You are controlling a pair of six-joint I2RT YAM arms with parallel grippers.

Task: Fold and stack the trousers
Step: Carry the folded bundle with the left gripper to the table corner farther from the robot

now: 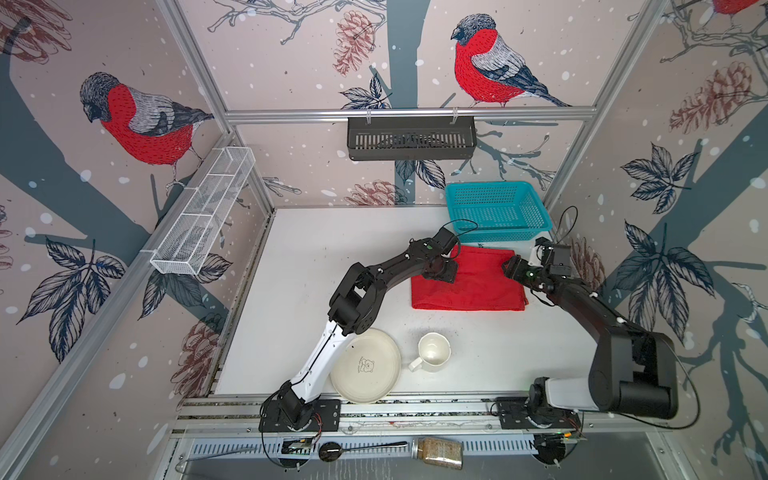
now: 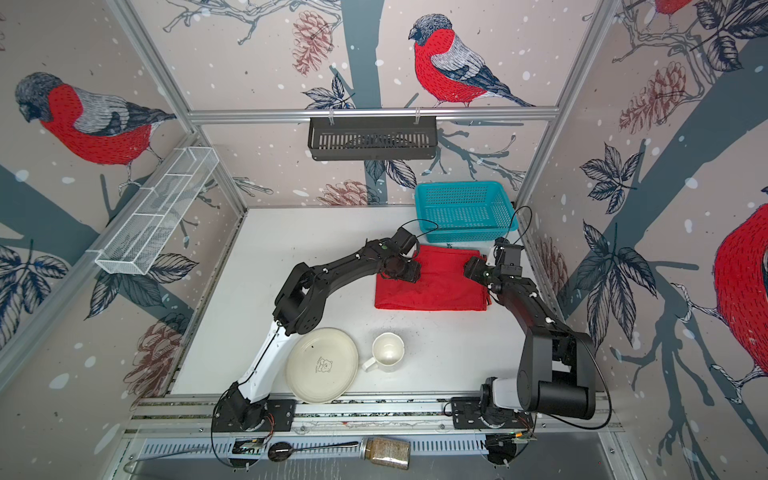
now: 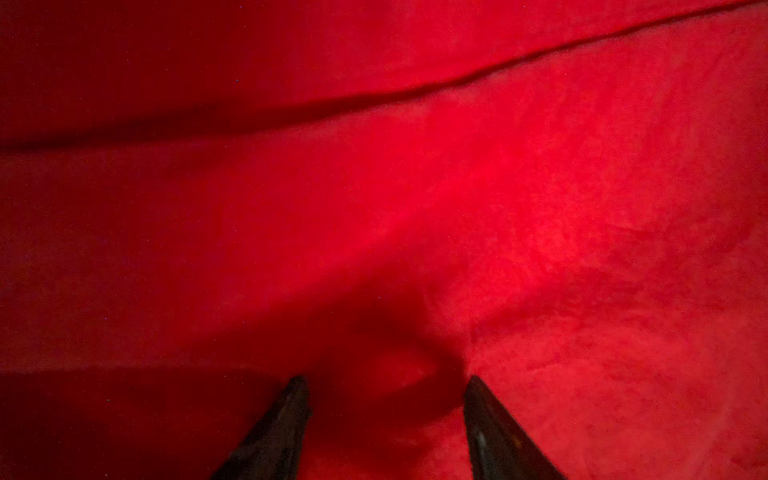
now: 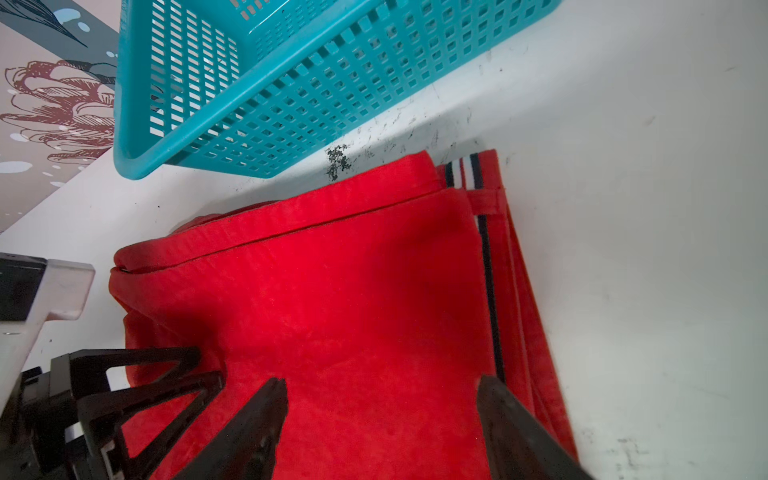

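Just plate [image 1: 376, 388] bear print, lettering illegible; trousers [image 1: 478, 289] folded.

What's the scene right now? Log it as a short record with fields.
garment: bright red thin-fabric trousers, folded into a flat rectangle on the white table
trim: white, red and dark striped ribbed band, showing at one edge
left gripper: open, over the trousers
right gripper: open, over the trousers
nearby: teal perforated plastic basket, cream round plate, cream mug

Bright even light; left wrist dim
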